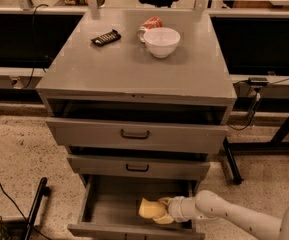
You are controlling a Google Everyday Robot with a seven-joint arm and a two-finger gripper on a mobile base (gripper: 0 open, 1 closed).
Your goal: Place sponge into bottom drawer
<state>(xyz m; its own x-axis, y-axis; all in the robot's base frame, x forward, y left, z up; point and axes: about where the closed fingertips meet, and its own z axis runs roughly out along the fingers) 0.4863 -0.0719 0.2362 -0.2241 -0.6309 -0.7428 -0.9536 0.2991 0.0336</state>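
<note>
Three grey metal drawers stack below the front edge of the flat grey cabinet counter point(134, 74), and all three are pulled out by different amounts. The top drawer point(84, 131) and the middle drawer point(94, 164), each with a dark handle, stick out only a little. The bottom drawer point(109, 206), a wide shallow grey tray, is drawn out furthest towards the camera. A white robot arm point(234, 216) reaches in low from the right, past the counter's front right corner. Its gripper point(160, 210) sits inside the bottom drawer, right of the drawer's middle. The cream-yellow fingers point(163, 201) are opening around the pale yellow foam sponge point(147, 209), one above it and one below. The sponge lies within the drawer's walls near its front rim, pointing left; whether it touches the drawer floor cannot be told. On the counter, a round white bowl point(161, 41) stands near the back edge, slightly right of centre. A red and white can point(150, 23) lies on its side just behind the bowl. A flat black bar-shaped packet point(106, 37) lies towards the back left corner, well apart from the bowl.
</note>
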